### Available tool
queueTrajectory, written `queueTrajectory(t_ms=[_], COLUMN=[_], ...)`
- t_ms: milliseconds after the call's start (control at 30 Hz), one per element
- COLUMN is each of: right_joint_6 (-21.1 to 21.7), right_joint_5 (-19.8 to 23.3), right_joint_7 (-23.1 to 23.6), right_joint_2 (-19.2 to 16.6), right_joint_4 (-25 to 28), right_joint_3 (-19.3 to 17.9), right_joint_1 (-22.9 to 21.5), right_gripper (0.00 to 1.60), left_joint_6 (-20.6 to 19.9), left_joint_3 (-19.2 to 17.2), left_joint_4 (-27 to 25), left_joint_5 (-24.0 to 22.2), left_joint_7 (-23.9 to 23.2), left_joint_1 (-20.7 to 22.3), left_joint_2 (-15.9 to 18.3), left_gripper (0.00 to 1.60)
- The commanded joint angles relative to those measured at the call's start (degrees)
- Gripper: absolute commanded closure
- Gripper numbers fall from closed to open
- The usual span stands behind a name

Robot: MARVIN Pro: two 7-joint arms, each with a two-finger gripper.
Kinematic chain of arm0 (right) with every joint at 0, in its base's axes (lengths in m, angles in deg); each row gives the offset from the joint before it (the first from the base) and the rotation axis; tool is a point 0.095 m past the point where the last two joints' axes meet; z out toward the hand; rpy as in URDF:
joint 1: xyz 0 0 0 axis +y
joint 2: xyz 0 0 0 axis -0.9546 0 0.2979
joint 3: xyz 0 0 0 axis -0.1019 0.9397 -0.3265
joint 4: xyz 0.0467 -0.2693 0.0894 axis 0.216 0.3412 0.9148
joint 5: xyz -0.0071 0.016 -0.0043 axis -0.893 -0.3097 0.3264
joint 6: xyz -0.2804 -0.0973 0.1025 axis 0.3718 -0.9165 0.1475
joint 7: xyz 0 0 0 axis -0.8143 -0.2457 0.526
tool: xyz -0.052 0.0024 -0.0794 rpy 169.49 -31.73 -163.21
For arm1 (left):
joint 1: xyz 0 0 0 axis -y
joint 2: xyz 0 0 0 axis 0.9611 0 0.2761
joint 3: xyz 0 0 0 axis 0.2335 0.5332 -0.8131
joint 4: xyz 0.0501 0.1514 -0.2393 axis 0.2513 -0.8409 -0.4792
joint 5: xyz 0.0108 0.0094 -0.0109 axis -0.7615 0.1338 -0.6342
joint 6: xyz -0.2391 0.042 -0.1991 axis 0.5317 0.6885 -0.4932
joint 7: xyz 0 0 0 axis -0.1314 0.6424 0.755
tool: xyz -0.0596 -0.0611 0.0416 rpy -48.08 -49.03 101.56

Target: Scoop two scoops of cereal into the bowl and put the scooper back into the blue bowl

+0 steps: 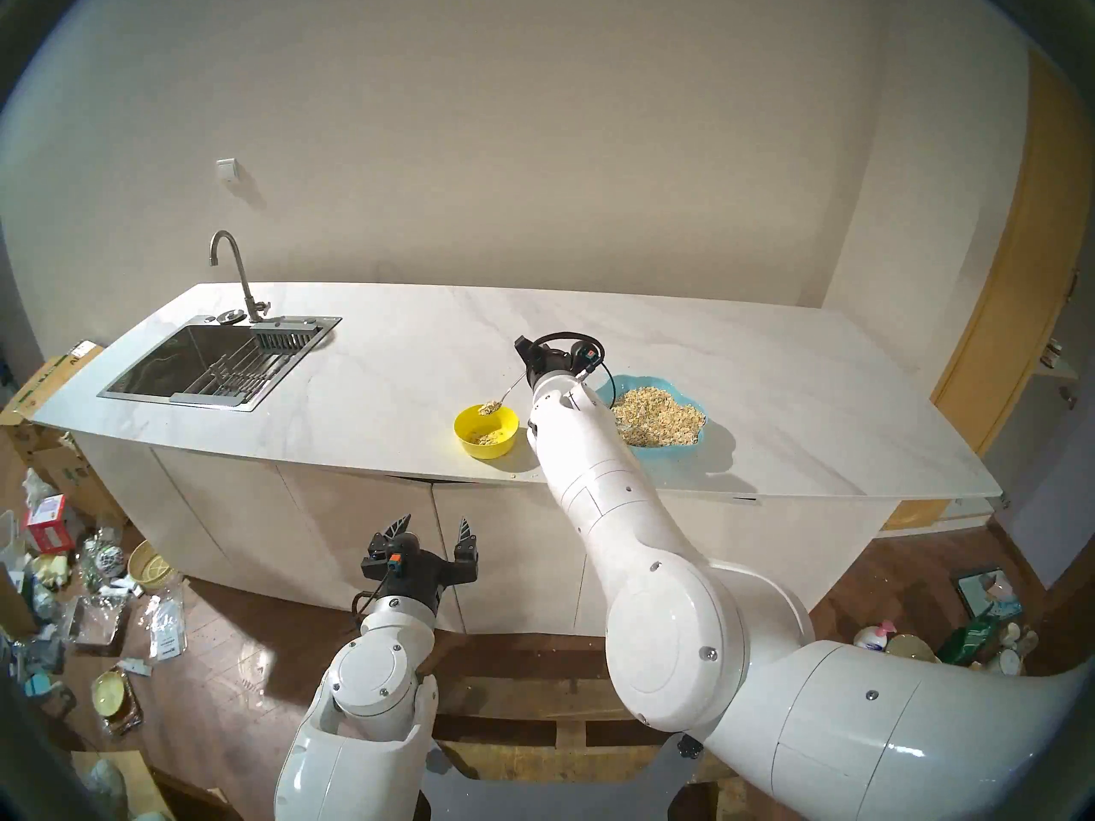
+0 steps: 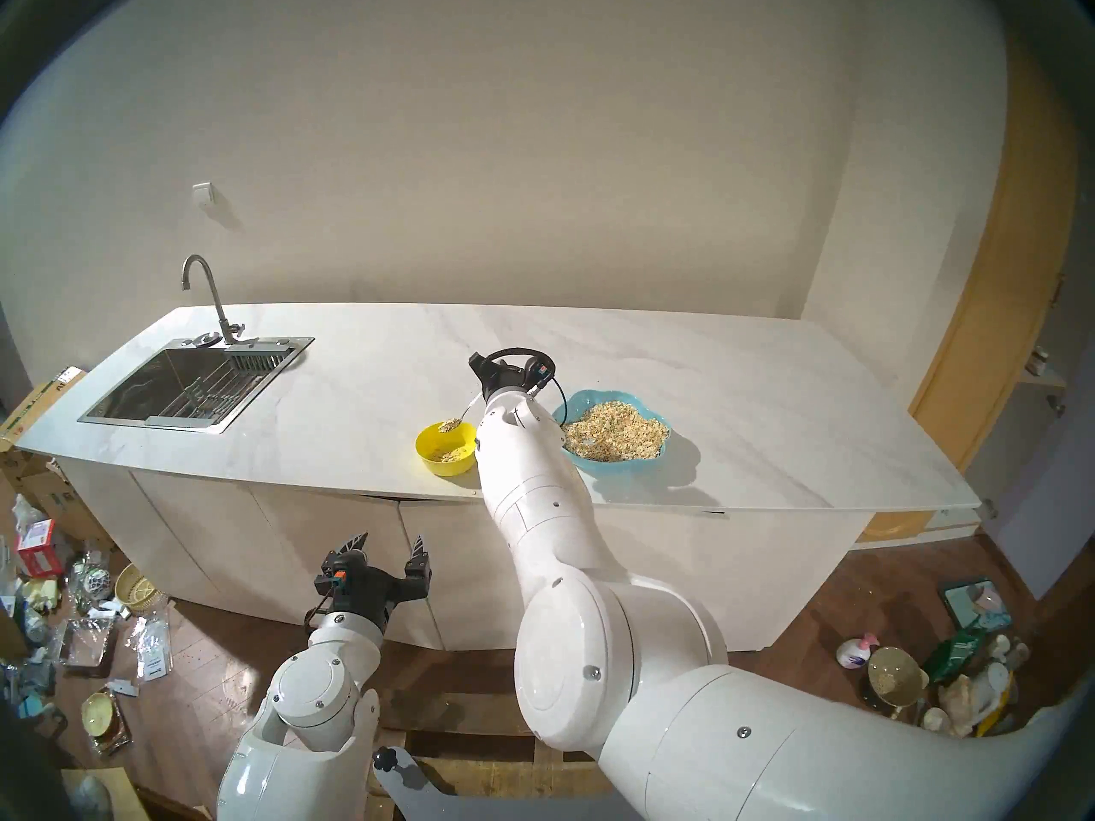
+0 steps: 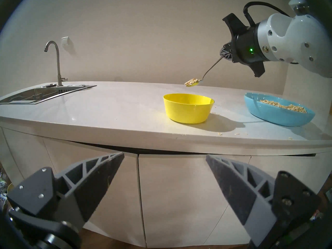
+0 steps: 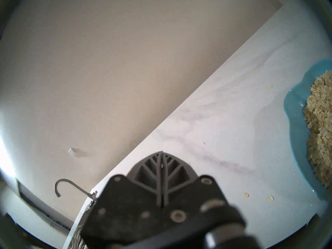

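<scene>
My right gripper is shut on the handle of the silver scooper. The scooper's head carries a heap of cereal and hangs above the back rim of the yellow bowl, which holds some cereal inside. In the left wrist view the loaded scooper floats well above the yellow bowl. The blue bowl, full of cereal, stands just right of my right arm. My left gripper is open and empty, low in front of the counter's cabinets. In the right wrist view the fingers are pressed together.
A steel sink with a tap is set in the counter's left end. Loose flakes lie on the marble counter near both bowls. Clutter covers the floor at left and right.
</scene>
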Motion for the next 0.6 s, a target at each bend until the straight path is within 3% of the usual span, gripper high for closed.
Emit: queueTrajectory(t_ms=[0, 300, 567], right_joint_6=[-3.0, -7.2, -9.5], right_joint_5=[-1.4, -3.6, -5.8], right_joint_7=[1.0, 1.1, 2.0], right_joint_2=[-0.6, -2.3, -3.1], right_joint_4=[-3.4, -10.2, -12.3], right_joint_3=[1.5, 4.9, 8.0], right_joint_1=[-4.0, -7.0, -8.7], right_gripper=[1.60, 1.60, 1.60], left_joint_6=[0.4, 0.4, 0.4], left_joint_3=[0.1, 0.1, 0.1], left_joint_4=[-1.5, -1.5, -1.4], left_joint_5=[-0.1, -0.1, -0.1], left_joint_7=[-0.2, -0.2, -0.2], left_joint_1=[0.3, 0.3, 0.4], left_joint_2=[0.0, 0.0, 0.0], left_gripper=[0.00, 0.00, 0.00])
